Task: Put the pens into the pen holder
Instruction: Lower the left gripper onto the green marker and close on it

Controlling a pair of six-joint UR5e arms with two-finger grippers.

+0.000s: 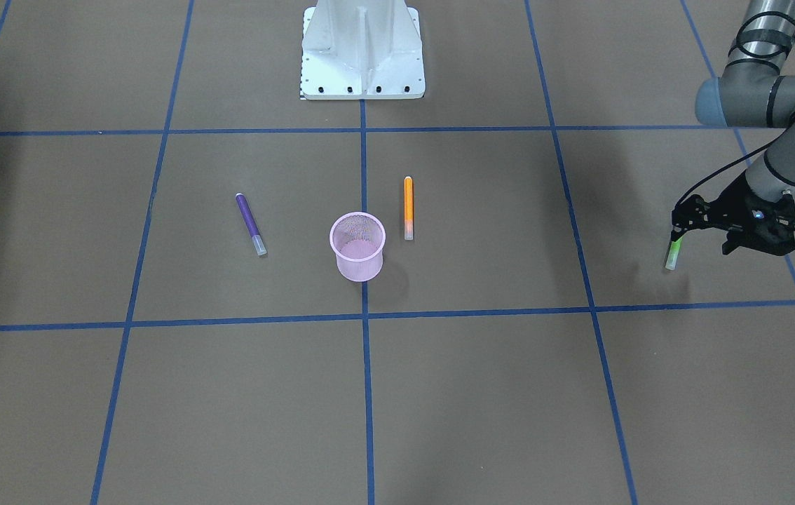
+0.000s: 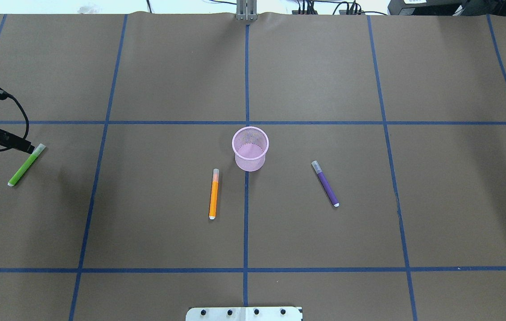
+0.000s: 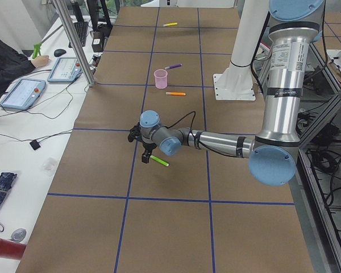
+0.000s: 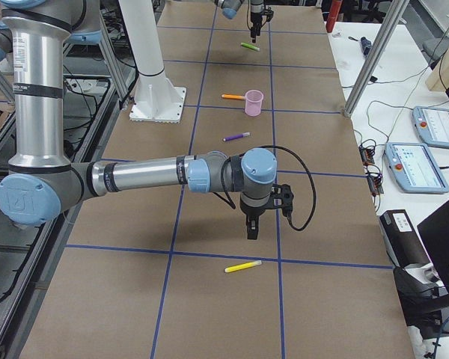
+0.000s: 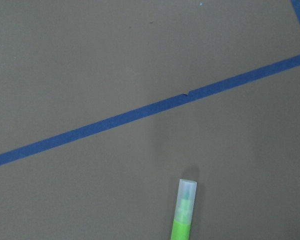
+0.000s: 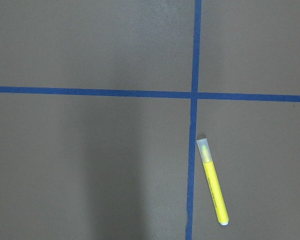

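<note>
Green pen (image 2: 25, 166) lies at the left gripper (image 2: 30, 147) tip; grasp unclear. Yellow pen (image 6: 213, 189) shows whole in the right wrist view, clipped overhead. Right gripper (image 4: 252, 230) shows side-on only; state unclear.

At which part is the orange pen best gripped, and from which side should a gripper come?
Grip the orange pen at mid-barrel, coming straight down from above and closing across its width. It lies flat, slim and straight, and its cap end is close to the holder, so the middle should stay clear of it.
</note>
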